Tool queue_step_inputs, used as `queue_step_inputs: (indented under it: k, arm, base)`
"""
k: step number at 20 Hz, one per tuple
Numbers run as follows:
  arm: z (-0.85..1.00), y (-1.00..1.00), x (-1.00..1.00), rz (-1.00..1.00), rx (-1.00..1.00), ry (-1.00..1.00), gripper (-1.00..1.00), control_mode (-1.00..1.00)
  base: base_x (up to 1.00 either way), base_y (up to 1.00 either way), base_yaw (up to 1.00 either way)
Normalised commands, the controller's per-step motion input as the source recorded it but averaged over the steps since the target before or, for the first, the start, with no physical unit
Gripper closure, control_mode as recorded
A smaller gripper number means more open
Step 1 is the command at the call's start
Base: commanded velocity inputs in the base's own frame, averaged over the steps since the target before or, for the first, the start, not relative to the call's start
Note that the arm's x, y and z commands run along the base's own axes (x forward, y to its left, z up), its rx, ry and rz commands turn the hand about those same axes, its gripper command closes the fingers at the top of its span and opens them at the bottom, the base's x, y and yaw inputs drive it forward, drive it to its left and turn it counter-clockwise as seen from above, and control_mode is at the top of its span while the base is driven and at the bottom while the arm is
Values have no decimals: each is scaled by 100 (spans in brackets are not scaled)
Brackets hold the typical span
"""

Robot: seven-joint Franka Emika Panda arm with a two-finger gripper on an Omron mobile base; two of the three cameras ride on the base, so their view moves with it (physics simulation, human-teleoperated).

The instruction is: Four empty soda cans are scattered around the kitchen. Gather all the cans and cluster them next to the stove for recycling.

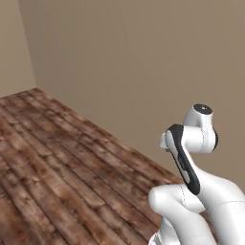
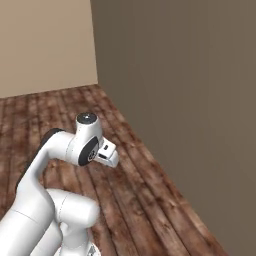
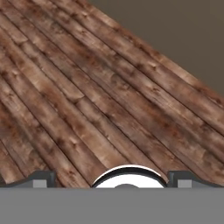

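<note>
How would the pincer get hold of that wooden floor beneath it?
Probably nowhere: the floor has planks lying flat and flush, offering no edge or side to close around. The open pincer, empty, could merely press its tips down from above.

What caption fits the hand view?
Open gripper, holding nothing, looks down on wood-plank floor beside a beige wall.

Arm (image 1: 191, 191): base cut off by bottom edge in left base view; likewise at lower left in right base view.
Gripper (image 3: 112, 180): fingertips (image 3: 39, 179) barely clear of the bottom of the hand view, set far apart, nothing between them; finger bodies out of frame.
Wood-plank floor (image 1: 57, 167): cropped by left and bottom edges; stretch beneath arm hidden.
Beige wall (image 2: 175, 75): cut off at top and right edges.
</note>
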Motion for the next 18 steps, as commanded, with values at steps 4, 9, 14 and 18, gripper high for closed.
queue_step_inputs:
  k: [4,9,14,18]
  arm:
    - [0,0,0,0,0,0,-100,100]
    - [0,0,0,0,0,0,-100,100]
    - [0,0,0,0,0,0,-100,100]
    - [0,0,0,0,0,0,-100,100]
  base:
    - [45,2,23]
    - [71,8,11]
    - [97,-3,12]
    - [100,0,10]
